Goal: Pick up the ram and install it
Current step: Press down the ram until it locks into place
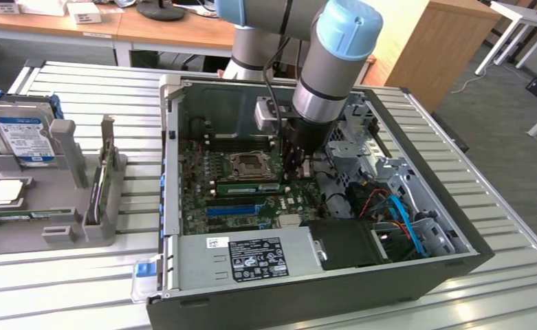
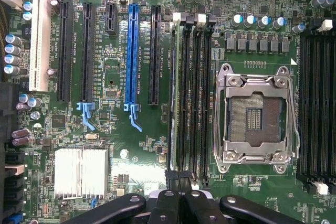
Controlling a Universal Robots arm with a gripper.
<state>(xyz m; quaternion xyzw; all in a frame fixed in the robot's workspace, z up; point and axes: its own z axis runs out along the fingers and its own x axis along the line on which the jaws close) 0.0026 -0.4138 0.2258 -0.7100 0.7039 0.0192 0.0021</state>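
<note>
Black claw (image 2: 178, 203) linkages sit closest to your wrist camera, and you can see its fingers drawn together, narrow, right over the end of the memory slots (image 2: 189, 98) on the motherboard (image 2: 131, 156). Look at that bank of slots just beside the empty CPU socket (image 2: 255, 119) — the ram (image 2: 177, 98) shows there as a thin green edge standing in one of the slots nearest the expansion connectors, and the claw's tips meet at its near end; whether they pinch the stick or only press on it you cannot tell from these frames. On the far side of the ram from the socket you have the long blue expansion slot (image 2: 131, 56) among black ones, a white slot (image 2: 40, 40) further out, and a ribbed silver heatsink (image 2: 81, 171). In the exterior view, your arm (image 1: 328, 75) comes down from the upper centre of the frame into the open computer case (image 1: 443, 275), which lies on its side on the slatted table (image 1: 57, 289), and the claw (image 1: 296, 168) reaches the board at mid-frame just beside the socket. At the left of that frame a grey parts holder (image 1: 57, 227) stands well apart from the case, carrying a hard drive (image 1: 23, 137) — upright — and a card with a metal bracket (image 1: 106, 165).
</note>
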